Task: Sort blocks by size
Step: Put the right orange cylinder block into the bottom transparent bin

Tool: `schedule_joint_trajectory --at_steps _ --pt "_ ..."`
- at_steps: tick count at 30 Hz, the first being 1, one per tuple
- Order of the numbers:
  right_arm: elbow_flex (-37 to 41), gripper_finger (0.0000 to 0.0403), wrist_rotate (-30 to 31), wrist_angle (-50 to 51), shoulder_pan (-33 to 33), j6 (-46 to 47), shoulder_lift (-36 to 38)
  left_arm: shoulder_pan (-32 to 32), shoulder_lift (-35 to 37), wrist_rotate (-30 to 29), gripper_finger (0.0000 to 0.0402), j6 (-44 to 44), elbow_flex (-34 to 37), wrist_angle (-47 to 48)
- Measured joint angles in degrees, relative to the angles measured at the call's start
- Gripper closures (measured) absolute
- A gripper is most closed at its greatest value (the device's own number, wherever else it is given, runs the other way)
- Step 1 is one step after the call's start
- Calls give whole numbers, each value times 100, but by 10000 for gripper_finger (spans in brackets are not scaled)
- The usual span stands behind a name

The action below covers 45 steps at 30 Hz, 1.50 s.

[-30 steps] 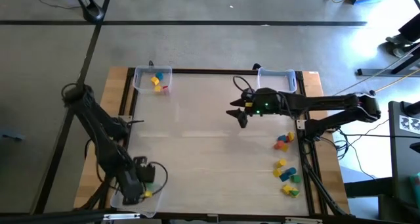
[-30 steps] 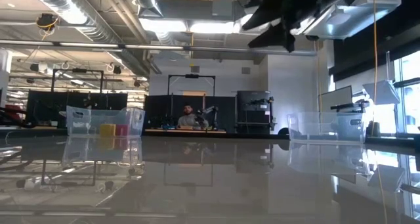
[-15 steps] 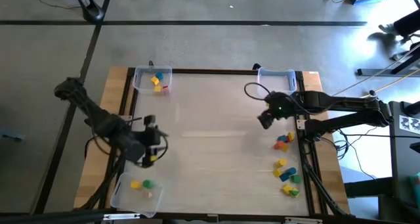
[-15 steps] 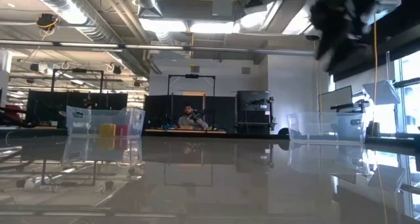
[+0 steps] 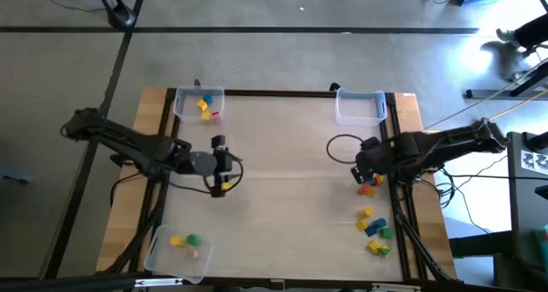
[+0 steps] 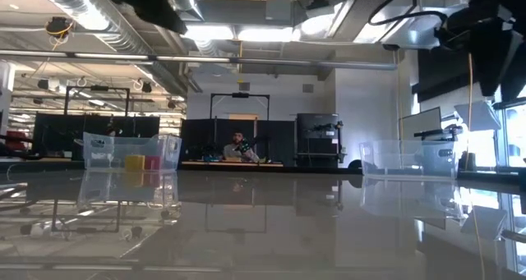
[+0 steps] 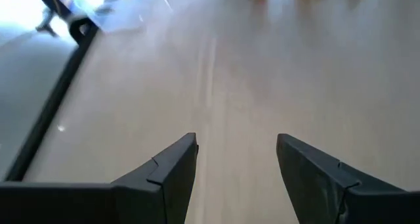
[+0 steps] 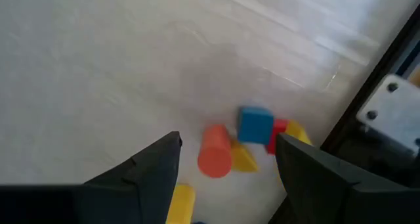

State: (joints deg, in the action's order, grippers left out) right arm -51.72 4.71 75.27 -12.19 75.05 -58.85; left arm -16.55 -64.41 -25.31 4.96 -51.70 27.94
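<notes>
Loose blocks lie along the table's right edge: one cluster (image 5: 369, 187) with an orange cylinder (image 8: 215, 153) and a blue cube (image 8: 254, 124), another cluster (image 5: 375, 228) nearer the front. My right gripper (image 8: 226, 138) hangs open above the first cluster, pointing down, touching nothing. My left gripper (image 7: 236, 142) is open and empty over the bare left-middle of the table (image 5: 221, 176). A near-left tray (image 5: 163, 256) holds a yellow and a green block. A far-left tray (image 5: 184, 99) holds two yellow blocks, a blue and a red block.
A clear tray (image 5: 360, 112) with nothing in it stands at the far right. The table's dark frame rail (image 8: 367, 86) runs close beside the block cluster. A bare whitish surface spans the table's middle. In the low view a person (image 6: 237, 145) sits far behind the table.
My left gripper has risen out of the near-left tray and swung toward the far edge and the table's middle, turning as it went. My right gripper has moved from the far middle toward the right edge and tipped down over the blocks. No block has moved.
</notes>
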Motion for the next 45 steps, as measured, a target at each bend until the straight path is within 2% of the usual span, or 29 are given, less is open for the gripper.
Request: schedule_joint_trajectory --at_steps 6,11,19,28,32,36,41,45 --pt "0 155 81 -24 -631 421 -568 638 -41 16 204 -554 365 -937" --pt "0 155 -29 -31 -887 406 -1123 856 -42 231 204 -691 600 -1505" --pt "52 155 -133 -102 -996 419 -1489 840 -47 620 204 -505 627 -1523" --pt "911 155 -480 -1333 -996 547 -1489 701 -47 633 204 -473 627 -1527" --pt "1139 156 -483 -1583 -994 600 -1489 705 -49 631 204 -415 627 -1541" --pt "1180 190 -483 -1575 -994 595 -1489 705 -49 631 204 -416 627 -1540" --pt "1168 277 -539 -1583 -992 507 -1479 705 -49 629 204 -420 627 -1540" --pt "961 277 -405 -1569 -994 140 -1483 705 -51 631 204 -550 627 -1542"
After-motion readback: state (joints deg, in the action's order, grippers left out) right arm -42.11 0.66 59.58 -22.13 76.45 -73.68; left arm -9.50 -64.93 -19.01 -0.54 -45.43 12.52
